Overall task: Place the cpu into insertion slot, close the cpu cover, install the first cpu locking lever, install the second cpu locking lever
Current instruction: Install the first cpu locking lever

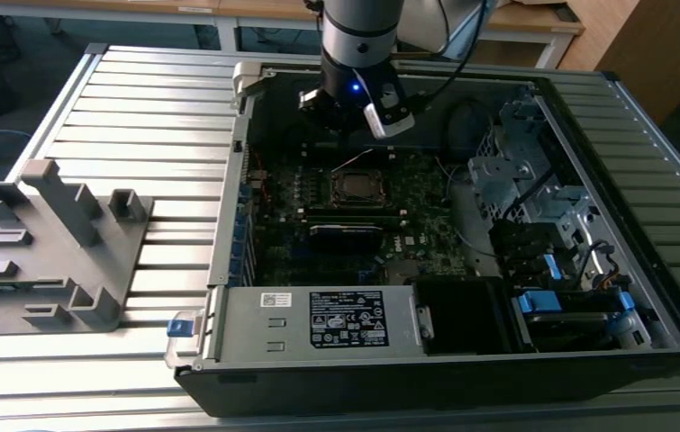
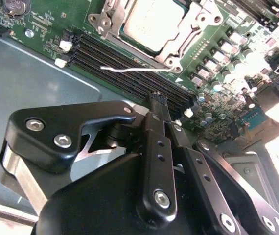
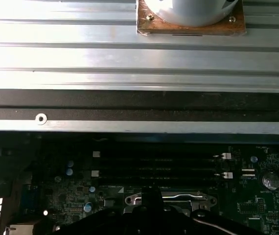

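One end effector (image 2: 158, 99) hangs above the motherboard (image 2: 46, 29), fingers closed together with nothing between them. The cpu (image 2: 154, 22) sits in the insertion slot (image 1: 358, 187), framed by the cpu cover (image 2: 198, 22). A thin lever (image 2: 129, 70) juts across the memory slots (image 2: 105, 54).

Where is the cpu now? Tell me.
In the second wrist view the cpu lies in the insertion slot, framed by the cpu cover, next to the long black memory slots, just beyond the gripper.
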Controlling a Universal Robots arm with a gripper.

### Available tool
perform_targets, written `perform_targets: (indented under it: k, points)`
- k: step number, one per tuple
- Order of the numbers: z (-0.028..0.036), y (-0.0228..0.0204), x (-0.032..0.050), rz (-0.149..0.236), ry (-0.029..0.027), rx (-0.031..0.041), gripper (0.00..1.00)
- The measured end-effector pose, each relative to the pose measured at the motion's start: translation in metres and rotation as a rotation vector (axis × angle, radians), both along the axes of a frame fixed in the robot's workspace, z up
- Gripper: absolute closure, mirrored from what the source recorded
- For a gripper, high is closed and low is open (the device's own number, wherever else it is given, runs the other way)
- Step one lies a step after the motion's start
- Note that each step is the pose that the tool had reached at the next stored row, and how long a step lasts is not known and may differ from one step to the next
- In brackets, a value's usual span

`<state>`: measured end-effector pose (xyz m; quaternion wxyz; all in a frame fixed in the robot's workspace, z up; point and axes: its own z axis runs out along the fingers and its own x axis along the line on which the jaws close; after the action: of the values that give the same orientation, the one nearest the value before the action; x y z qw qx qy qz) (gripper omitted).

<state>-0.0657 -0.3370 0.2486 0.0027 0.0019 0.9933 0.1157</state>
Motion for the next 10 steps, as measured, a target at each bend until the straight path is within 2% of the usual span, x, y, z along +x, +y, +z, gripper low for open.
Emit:
perform_targets:
  k: [3, 8, 9, 10]
  points:
    - [0.0000, 0.0001, 0.0006, 0.000, 0.0000, -0.0029, 0.89]
    - [0.0000, 0.0001, 0.0008, 0.000, 0.0001, -0.0032, 0.89]
    - [0.0000, 0.0002, 0.0008, 0.000, 0.0000, -0.0045, 0.89]
    - [0.0000, 0.0002, 0.0009, 0.000, 0.0001, -0.0089, 0.89]
